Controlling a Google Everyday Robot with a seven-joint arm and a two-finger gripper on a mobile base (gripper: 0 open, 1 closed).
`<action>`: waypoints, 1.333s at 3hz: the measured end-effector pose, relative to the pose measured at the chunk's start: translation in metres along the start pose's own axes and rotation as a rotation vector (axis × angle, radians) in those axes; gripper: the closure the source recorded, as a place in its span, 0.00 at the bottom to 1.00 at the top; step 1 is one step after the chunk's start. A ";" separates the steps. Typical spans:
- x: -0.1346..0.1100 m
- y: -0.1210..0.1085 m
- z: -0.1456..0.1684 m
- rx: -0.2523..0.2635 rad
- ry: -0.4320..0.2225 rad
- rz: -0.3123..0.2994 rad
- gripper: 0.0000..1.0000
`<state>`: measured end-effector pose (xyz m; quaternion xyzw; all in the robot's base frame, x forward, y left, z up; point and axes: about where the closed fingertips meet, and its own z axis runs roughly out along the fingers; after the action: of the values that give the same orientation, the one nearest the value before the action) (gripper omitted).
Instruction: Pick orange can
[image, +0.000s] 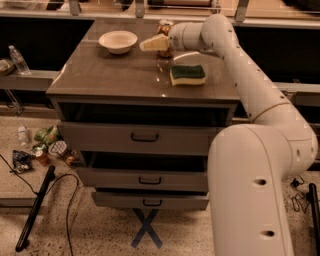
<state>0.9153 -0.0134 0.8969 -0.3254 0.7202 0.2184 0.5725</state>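
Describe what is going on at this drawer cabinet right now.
A robot's arm is stretched across the cabinet top, with its end effector right at the orange can near the back edge. The can appears upright on the surface, not lifted. A white bowl and a green-and-yellow sponge lie nearby, untouched.

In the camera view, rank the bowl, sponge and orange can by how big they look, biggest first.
1. bowl
2. sponge, nearly equal to the bowl, unsure
3. orange can, partly hidden behind the gripper right of the bowl
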 end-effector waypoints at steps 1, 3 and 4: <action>0.005 -0.004 0.010 -0.008 -0.010 0.010 0.25; -0.012 0.007 0.014 -0.047 -0.027 0.024 0.72; -0.047 0.013 -0.015 -0.054 -0.071 0.014 0.95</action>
<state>0.9026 -0.0044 0.9456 -0.3277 0.6955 0.2531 0.5872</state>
